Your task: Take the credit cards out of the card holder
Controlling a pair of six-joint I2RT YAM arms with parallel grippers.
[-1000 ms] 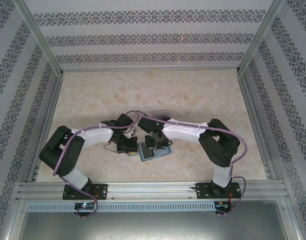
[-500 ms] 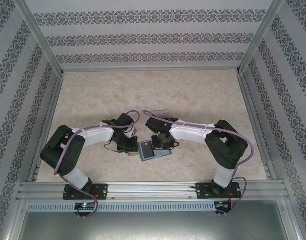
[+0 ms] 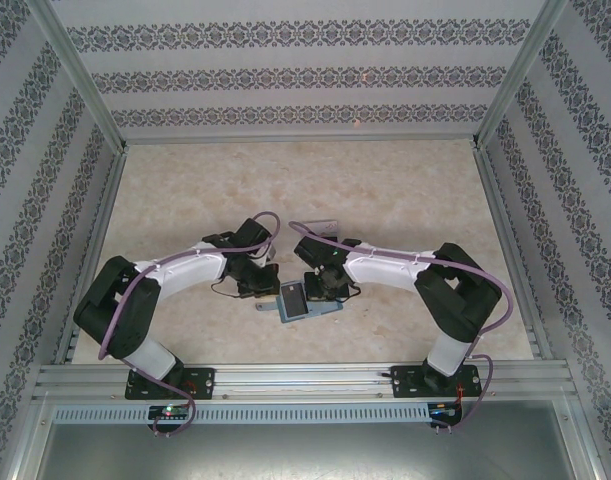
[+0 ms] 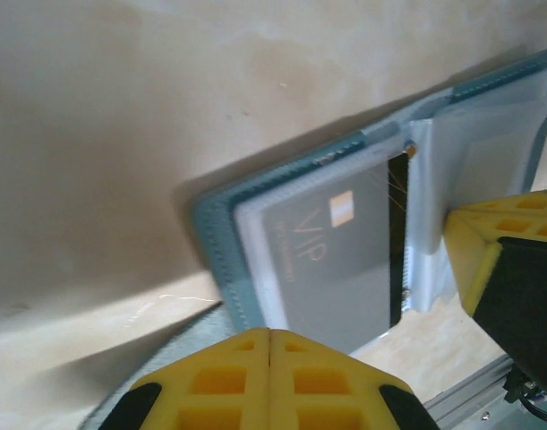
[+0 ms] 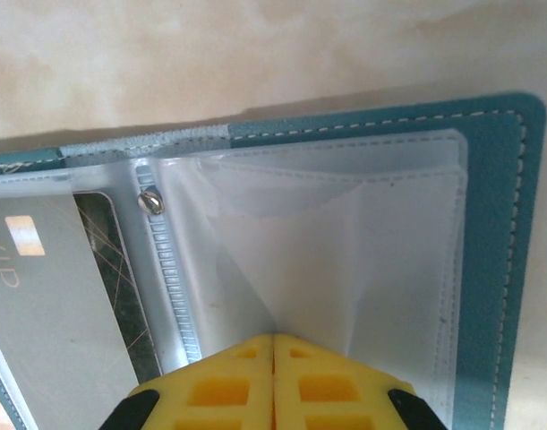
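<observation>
The table (image 3: 405,190) has a pale beige top with a soft marble pattern. The walls (image 3: 305,70) around it carry white paper with dark ornamental bands. Aluminium posts (image 3: 78,78) stand at the far corners, and an aluminium rail (image 3: 305,378) runs along the near edge. A clear plastic tray (image 3: 328,226) lies near the table's middle, partly covered.
</observation>
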